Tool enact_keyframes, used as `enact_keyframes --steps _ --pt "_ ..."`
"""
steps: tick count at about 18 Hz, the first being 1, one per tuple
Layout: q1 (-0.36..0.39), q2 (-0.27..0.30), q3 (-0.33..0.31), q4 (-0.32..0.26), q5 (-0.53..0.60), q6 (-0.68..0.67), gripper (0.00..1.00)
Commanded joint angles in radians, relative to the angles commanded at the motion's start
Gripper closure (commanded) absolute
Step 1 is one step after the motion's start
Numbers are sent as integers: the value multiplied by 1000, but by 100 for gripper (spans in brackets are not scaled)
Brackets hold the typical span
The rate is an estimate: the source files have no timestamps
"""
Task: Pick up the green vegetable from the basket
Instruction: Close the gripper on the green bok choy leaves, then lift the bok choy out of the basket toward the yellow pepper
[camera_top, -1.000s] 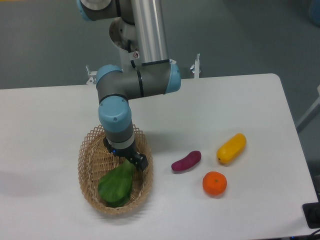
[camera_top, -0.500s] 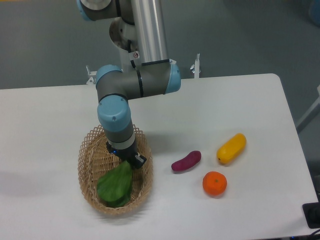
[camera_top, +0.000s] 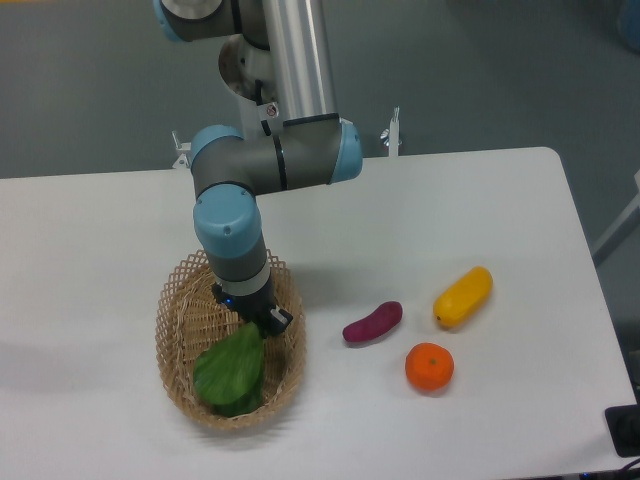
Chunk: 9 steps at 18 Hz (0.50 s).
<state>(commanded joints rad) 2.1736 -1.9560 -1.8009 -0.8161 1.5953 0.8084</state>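
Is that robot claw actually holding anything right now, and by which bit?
The gripper appears shut on the green vegetable, at its narrow upper end, above the basket.

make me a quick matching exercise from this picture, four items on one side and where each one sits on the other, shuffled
Things:
1. green vegetable
2. orange
3. purple piece
4. yellow fruit

Places:
A. farthest right on the table
B. inside the basket, under the gripper
C. between the basket and the yellow fruit
D. nearest the table's front edge, among the three outside the basket

Pairs: 1-B, 2-D, 3-C, 4-A
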Motion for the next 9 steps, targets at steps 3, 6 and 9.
enact_keyframes --steps 3,6,9 --pt "12 31 18 -9 -6 6 67" --pt "40 60 37 -23 -18 11 67" --pt "83 90 37 -29 -23 55 67"
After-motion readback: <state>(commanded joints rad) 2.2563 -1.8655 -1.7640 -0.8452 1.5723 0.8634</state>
